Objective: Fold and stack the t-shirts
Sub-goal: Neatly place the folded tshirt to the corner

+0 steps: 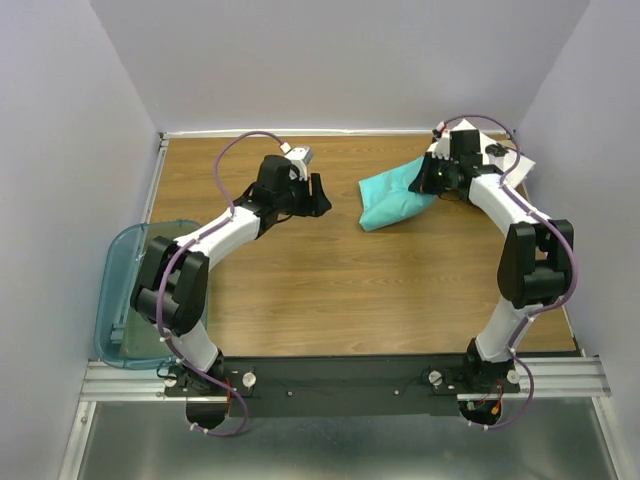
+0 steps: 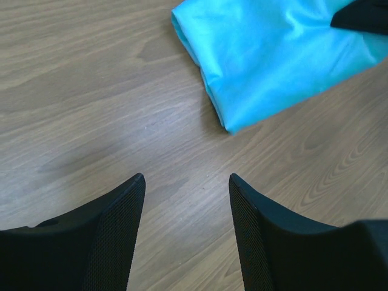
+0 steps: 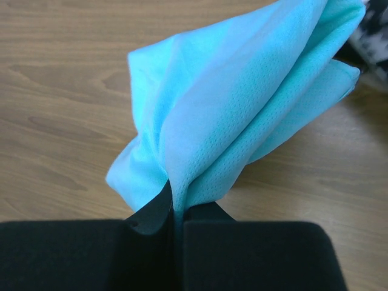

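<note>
Teal t-shirt point(image 1: 395, 200) bunched at the far right of the counter point(image 1: 300, 300), long axis slanting from a loose near-left end up to the right jaws, pressed together on its far corner (cloth lifted there). Left jaws spread, empty, hovering over bare wood just left of that loose end, the nearer pair to it. Printed white t-shirt point(image 3: 376, 36) just beyond the pinched corner.

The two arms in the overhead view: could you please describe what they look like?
Both the left arm and right arm have white link shells, bulky black joints and a purple cable looping alongside. Each ends in black fingers; the left pair shows a fine dimpled texture.
</note>
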